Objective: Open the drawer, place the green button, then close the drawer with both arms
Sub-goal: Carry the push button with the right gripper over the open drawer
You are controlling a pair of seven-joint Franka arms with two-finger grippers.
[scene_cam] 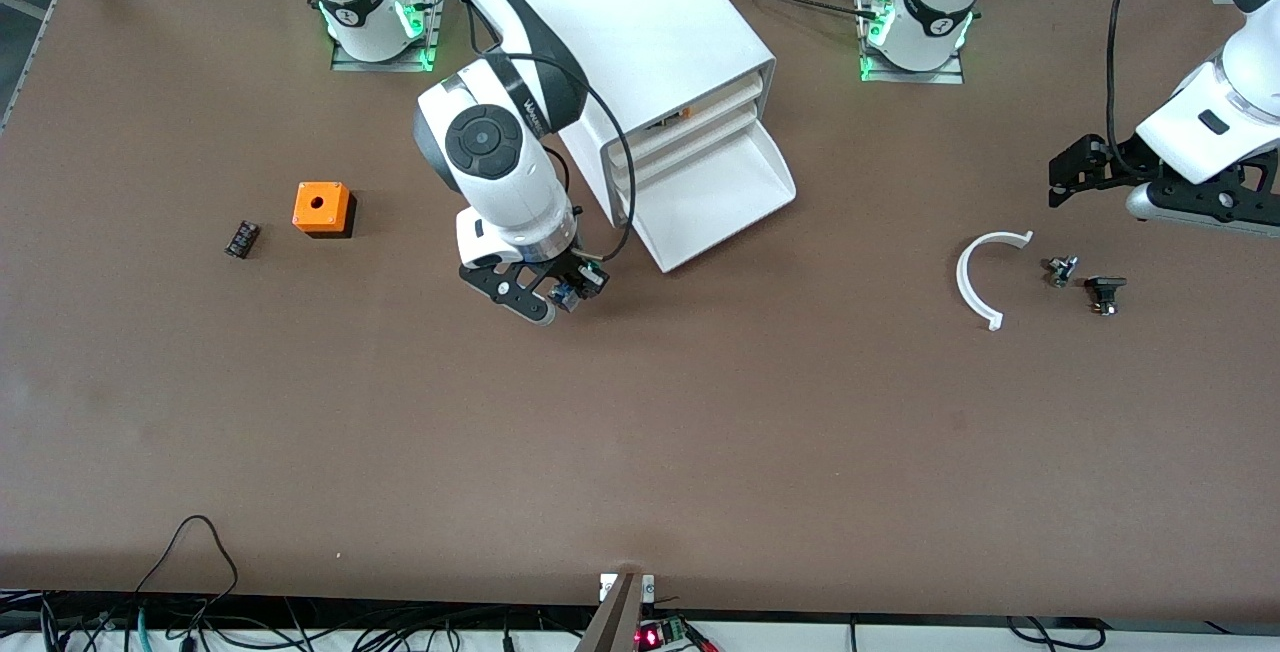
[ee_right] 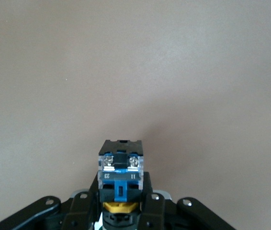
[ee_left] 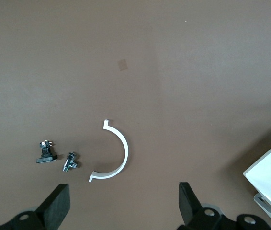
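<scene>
The white cabinet stands near the robots' bases. Its lowest drawer is pulled out and its tray looks empty. My right gripper is shut on the button and holds it over the bare table, just off the open drawer's corner at the right arm's end. In the right wrist view the button sits between the fingers, blue base and screw terminals outward; its green cap is hidden. My left gripper is open and empty, waiting over the table at the left arm's end; its fingers stand wide apart.
An orange cube and a small black block lie at the right arm's end. A white curved piece and two small black-and-metal parts lie under the left gripper. Cables run along the table's near edge.
</scene>
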